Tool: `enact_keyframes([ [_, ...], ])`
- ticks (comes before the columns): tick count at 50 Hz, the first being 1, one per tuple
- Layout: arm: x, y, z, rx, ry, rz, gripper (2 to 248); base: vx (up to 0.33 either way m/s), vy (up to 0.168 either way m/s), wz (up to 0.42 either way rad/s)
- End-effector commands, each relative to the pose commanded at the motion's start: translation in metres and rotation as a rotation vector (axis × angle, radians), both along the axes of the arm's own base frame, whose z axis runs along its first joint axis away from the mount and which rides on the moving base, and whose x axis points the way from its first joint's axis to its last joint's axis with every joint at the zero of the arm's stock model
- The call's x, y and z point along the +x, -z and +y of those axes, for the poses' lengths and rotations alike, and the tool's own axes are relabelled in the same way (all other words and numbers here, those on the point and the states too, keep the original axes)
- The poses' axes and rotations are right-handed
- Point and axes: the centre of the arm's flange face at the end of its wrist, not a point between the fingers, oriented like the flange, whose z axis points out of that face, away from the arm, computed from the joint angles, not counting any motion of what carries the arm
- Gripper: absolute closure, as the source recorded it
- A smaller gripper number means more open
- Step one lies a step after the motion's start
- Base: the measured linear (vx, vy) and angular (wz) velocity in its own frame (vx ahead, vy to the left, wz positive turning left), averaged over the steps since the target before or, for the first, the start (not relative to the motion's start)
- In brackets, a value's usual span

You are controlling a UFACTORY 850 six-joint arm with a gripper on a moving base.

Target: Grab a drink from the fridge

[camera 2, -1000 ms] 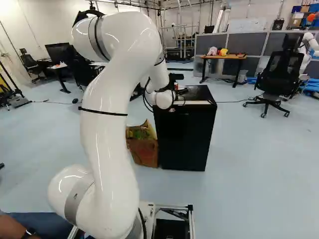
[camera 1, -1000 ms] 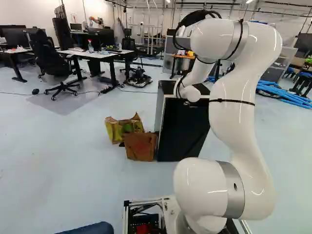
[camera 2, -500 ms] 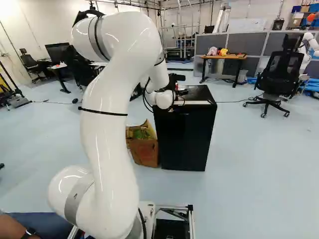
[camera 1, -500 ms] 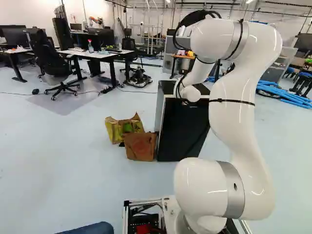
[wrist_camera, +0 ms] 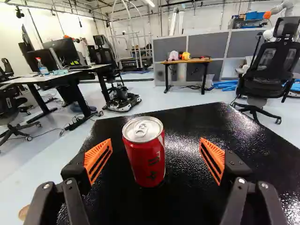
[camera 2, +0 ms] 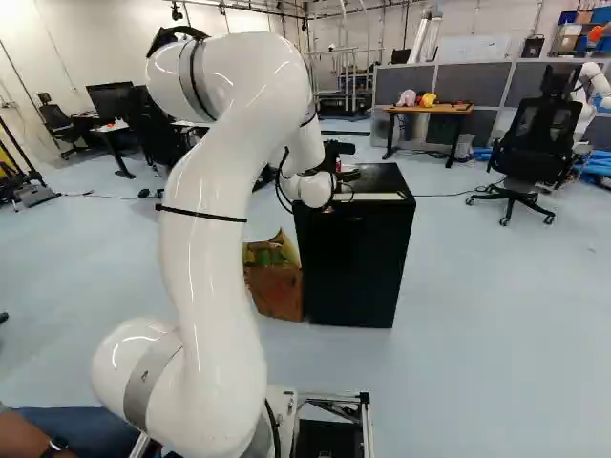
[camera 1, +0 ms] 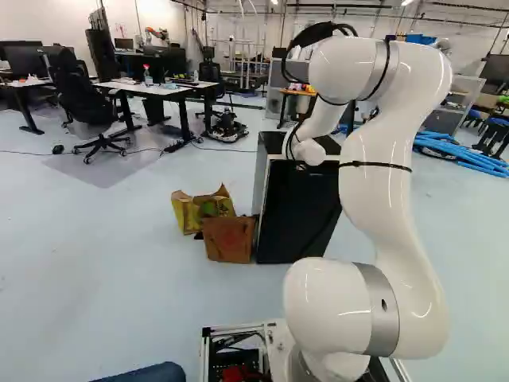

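At the top of the black fridge [camera 2: 355, 262] my gripper [camera 2: 336, 149] shows only as a small dark part beside the white wrist in the right base view. In the wrist view the open gripper [wrist_camera: 155, 160] has its orange pads wide apart, one on each side of a red drink can [wrist_camera: 144, 157]. The can stands upright on the fridge's glossy black top [wrist_camera: 201, 123], closer to one pad, with a gap on both sides. No inside of the fridge is visible.
A brown paper bag [camera 1: 229, 239] and a yellow-green bag [camera 1: 189, 213] lean by the fridge's side. Farther off are desks [camera 1: 151, 87], a wooden-topped table [camera 2: 430, 109], an office chair [camera 2: 539, 138] and another robot [camera 2: 594, 84].
My arm's raised elbow has dipped and shifted slightly, leftward in the left base view and rightward in the right one. The wrist by the fridge has barely moved; the base has stayed put.
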Motion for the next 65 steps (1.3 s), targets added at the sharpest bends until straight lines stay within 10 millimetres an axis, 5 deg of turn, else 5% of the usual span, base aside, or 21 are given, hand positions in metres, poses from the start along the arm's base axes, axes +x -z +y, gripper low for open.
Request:
enact_keyframes([
  [7, 0.0, 0.0, 0.0, 0.0, 0.0, 0.0, 4, 0.0, 0.0, 0.0],
  [8, 0.0, 0.0, 0.0, 0.0, 0.0, 0.0, 37, 0.0, 0.0, 0.0],
  [12, 0.0, 0.0, 0.0, 0.0, 0.0, 0.0, 37, 0.0, 0.0, 0.0],
  [13, 0.0, 0.0, 0.0, 0.0, 0.0, 0.0, 75, 0.0, 0.0, 0.0],
  [17, 0.0, 0.0, 0.0, 0.0, 0.0, 0.0, 75, 0.0, 0.0, 0.0],
  [18, 0.0, 0.0, 0.0, 0.0, 0.0, 0.0, 113, 0.0, 0.0, 0.0],
  [23, 0.0, 0.0, 0.0, 0.0, 0.0, 0.0, 113, 0.0, 0.0, 0.0],
  [24, 0.0, 0.0, 0.0, 0.0, 0.0, 0.0, 148, 0.0, 0.0, 0.0],
  [65, -0.001, -0.029, 0.0, -0.011, 0.0, -0.043, 151, 0.0, 0.0, 0.0],
])
